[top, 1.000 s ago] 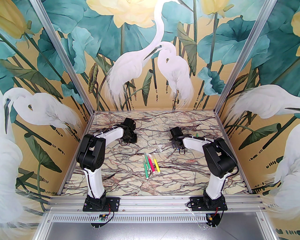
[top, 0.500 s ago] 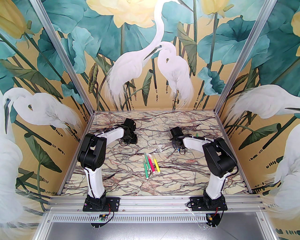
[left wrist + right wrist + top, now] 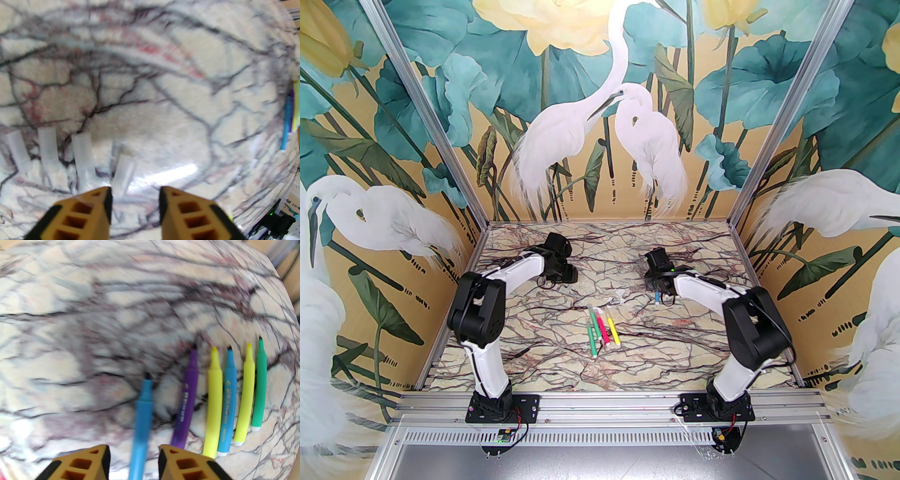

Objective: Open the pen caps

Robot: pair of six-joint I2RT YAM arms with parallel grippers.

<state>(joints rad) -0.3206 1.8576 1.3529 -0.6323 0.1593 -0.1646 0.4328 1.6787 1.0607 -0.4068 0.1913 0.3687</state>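
Note:
In the left wrist view several clear pen caps (image 3: 82,152) lie side by side on the marble. The nearest cap (image 3: 123,173) rests just ahead of my left gripper (image 3: 135,191), whose jaws stand apart with nothing between them. In the right wrist view a blurred blue pen (image 3: 143,413) with a bare tip runs into the gap of my right gripper (image 3: 133,447); the jaws are open and clear of it. To its right lie uncapped pens: purple (image 3: 187,394), yellow (image 3: 213,399), blue (image 3: 227,399), yellow (image 3: 245,394), green (image 3: 259,385). From above, the left gripper (image 3: 564,274) and right gripper (image 3: 656,285) hang low at mid-table.
Several more pens, green (image 3: 594,335), pink (image 3: 602,328) and yellow (image 3: 612,330), lie grouped at the table's centre between the arms. Clear plastic pieces (image 3: 619,295) sit just beyond them. Painted walls close in the marble table (image 3: 534,356) on three sides.
Both grippers have opened. The right arm has drawn back and risen, leaving the blue pen on the table below it. The left arm has shifted slightly, with a cap lying before its fingers.

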